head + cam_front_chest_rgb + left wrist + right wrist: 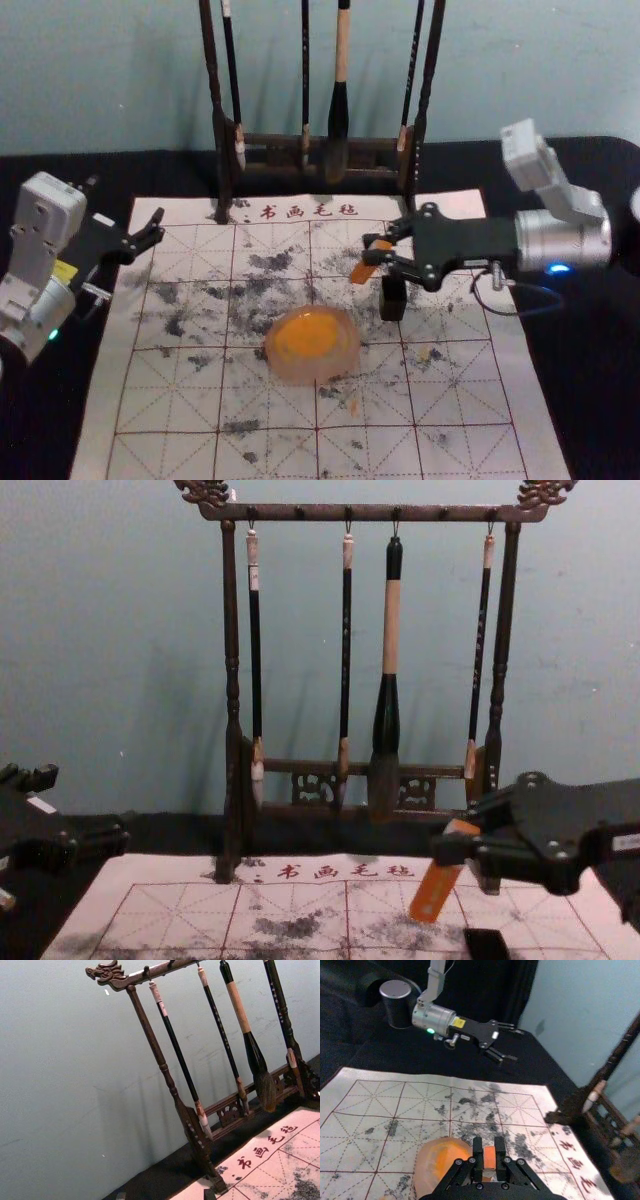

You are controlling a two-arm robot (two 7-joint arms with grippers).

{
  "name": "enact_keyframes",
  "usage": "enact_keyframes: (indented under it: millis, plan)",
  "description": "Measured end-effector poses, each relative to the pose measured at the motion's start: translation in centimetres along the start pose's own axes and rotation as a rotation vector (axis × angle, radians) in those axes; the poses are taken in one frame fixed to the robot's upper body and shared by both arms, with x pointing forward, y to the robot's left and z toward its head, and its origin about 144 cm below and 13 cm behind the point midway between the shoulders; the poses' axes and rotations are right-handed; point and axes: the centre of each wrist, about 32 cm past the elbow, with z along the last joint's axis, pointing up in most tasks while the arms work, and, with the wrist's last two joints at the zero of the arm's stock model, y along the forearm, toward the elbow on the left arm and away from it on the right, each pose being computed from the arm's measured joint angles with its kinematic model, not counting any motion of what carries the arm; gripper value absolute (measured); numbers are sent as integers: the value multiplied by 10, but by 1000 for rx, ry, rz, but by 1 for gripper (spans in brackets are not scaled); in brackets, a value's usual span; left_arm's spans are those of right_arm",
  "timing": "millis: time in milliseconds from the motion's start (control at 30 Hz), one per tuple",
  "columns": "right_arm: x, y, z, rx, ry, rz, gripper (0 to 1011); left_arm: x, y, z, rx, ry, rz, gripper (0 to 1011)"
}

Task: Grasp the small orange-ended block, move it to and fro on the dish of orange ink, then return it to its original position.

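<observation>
Surroundings: Where the marked mat (180, 400) ends at the far side, a dark wooden rack (380, 513) stands with four hanging brushes (390, 630), the thickest of them third from the left in the chest view.
Mat surface: printed grid with red characters at the far edge; dark stains scattered about, a few orange marks on the near and right sides of the dish.
Obstruction: a black block (393, 300) stands upright on the mat, to the right of the dish and near the right gripper (371, 249).
Container: one round, pinkish, translucent dish (290, 374), resting on the mat; orange ink (308, 335) occupies its middle.
Orange block: beyond the dish and to its right, apart from it; held tilted, lower end toward the left in the chest view.
Right jaws: closed on the orange block, one finger on either side of its upper part.
Left jaws: parted, nothing between them; left gripper (125, 205) idle beside the mat's left edge.
</observation>
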Motion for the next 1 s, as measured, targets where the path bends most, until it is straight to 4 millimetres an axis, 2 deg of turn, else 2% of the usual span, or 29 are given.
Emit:
enact_keyframes:
  millis: [533,1000]
  plan:
    - [32,50,2,-72,-6,187,134,0,0,0,0,0,0,1001]
    - [37,66,-1,-88,-1,244,134,0,0,0,0,0,0,1001]
